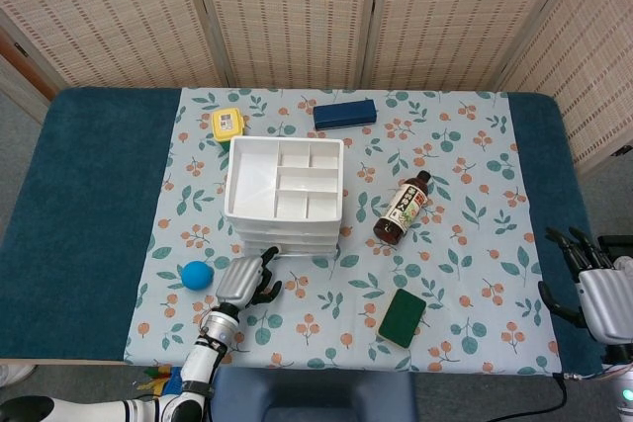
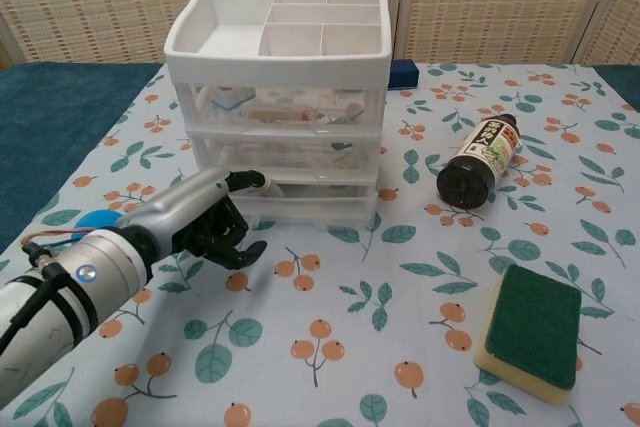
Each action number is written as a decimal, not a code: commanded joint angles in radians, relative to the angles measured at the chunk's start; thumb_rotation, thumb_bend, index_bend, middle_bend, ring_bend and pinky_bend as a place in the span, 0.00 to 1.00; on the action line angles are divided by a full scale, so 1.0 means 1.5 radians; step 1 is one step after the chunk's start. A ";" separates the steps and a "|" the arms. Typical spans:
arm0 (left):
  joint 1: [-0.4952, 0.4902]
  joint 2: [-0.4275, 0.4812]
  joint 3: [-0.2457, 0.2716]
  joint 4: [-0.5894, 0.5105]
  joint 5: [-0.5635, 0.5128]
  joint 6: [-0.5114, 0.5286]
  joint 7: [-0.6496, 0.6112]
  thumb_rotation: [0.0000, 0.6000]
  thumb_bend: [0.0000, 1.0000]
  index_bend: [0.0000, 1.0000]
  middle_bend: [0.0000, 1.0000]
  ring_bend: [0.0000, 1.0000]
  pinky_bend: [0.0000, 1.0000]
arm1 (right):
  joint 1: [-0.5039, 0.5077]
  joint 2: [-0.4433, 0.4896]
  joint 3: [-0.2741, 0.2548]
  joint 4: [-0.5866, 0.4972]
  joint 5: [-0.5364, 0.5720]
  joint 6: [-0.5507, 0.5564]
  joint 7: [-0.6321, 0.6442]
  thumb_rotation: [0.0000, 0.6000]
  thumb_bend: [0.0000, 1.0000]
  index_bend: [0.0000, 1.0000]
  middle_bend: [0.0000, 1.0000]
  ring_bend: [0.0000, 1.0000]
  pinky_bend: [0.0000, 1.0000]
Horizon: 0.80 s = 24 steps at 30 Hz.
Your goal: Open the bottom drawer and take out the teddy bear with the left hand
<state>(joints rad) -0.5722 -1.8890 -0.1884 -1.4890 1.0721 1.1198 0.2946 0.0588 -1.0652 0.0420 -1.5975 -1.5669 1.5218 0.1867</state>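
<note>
A white three-drawer unit (image 1: 285, 180) with a divided tray on top stands mid-table. Its clear bottom drawer (image 2: 310, 205) is slightly open. The teddy bear does not show; I cannot make out what lies behind the drawer fronts. My left hand (image 2: 205, 217) sits just in front of the unit's left side, low over the cloth. Most of its fingers are curled under, and one outstretched fingertip (image 2: 255, 180) touches the top edge of the bottom drawer's front. The same left hand (image 1: 247, 281) shows below the unit in the head view. My right hand (image 1: 598, 289) hangs off the table's right edge, fingers apart and holding nothing.
A dark bottle (image 2: 478, 162) lies on its side right of the drawers. A green sponge (image 2: 530, 330) lies front right. A blue ball (image 1: 196, 274) rests left of my left hand. A yellow box (image 1: 228, 125) and a blue box (image 1: 345, 113) sit behind the unit.
</note>
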 commanded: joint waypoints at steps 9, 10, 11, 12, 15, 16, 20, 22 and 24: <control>-0.002 0.010 0.003 -0.013 -0.004 -0.011 0.012 1.00 0.40 0.30 0.91 1.00 1.00 | 0.001 -0.002 0.001 0.005 0.001 -0.002 0.005 1.00 0.42 0.08 0.20 0.11 0.20; -0.002 0.012 0.003 -0.014 -0.003 -0.010 0.013 1.00 0.40 0.31 0.91 1.00 1.00 | 0.001 -0.002 0.001 0.006 0.001 -0.002 0.006 1.00 0.42 0.08 0.20 0.11 0.20; -0.002 0.013 0.005 -0.017 -0.003 -0.010 0.015 1.00 0.40 0.31 0.91 1.00 1.00 | 0.001 -0.002 0.001 0.006 0.001 -0.002 0.006 1.00 0.42 0.08 0.20 0.11 0.20; -0.002 0.016 0.007 -0.020 -0.003 -0.011 0.017 1.00 0.40 0.31 0.91 1.00 1.00 | 0.001 -0.003 0.001 0.007 0.001 -0.003 0.007 1.00 0.42 0.08 0.20 0.11 0.20; -0.001 0.022 0.009 -0.032 -0.006 -0.013 0.021 1.00 0.40 0.32 0.91 1.00 1.00 | 0.002 -0.003 0.001 0.008 0.001 -0.003 0.007 1.00 0.42 0.08 0.20 0.12 0.20; -0.001 0.024 0.010 -0.036 -0.008 -0.014 0.023 1.00 0.40 0.32 0.91 1.00 1.00 | 0.002 -0.003 0.001 0.008 0.000 -0.002 0.007 1.00 0.42 0.08 0.20 0.12 0.20; 0.001 0.033 0.017 -0.053 -0.010 -0.013 0.033 1.00 0.40 0.33 0.91 1.00 1.00 | 0.002 -0.003 0.001 0.008 0.000 -0.003 0.008 1.00 0.42 0.08 0.20 0.12 0.20; 0.003 0.037 0.021 -0.061 -0.009 -0.012 0.036 1.00 0.40 0.34 0.91 1.00 1.00 | 0.002 -0.003 0.001 0.008 0.000 -0.003 0.008 1.00 0.42 0.08 0.20 0.12 0.20; 0.004 0.042 0.026 -0.071 -0.009 -0.012 0.040 1.00 0.40 0.34 0.91 1.00 1.00 | 0.002 -0.003 0.001 0.008 0.000 -0.003 0.008 1.00 0.42 0.08 0.20 0.12 0.20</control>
<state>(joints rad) -0.5673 -1.8296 -0.1533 -1.5905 1.0586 1.1012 0.3514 0.0618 -1.0703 0.0431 -1.5855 -1.5670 1.5172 0.1985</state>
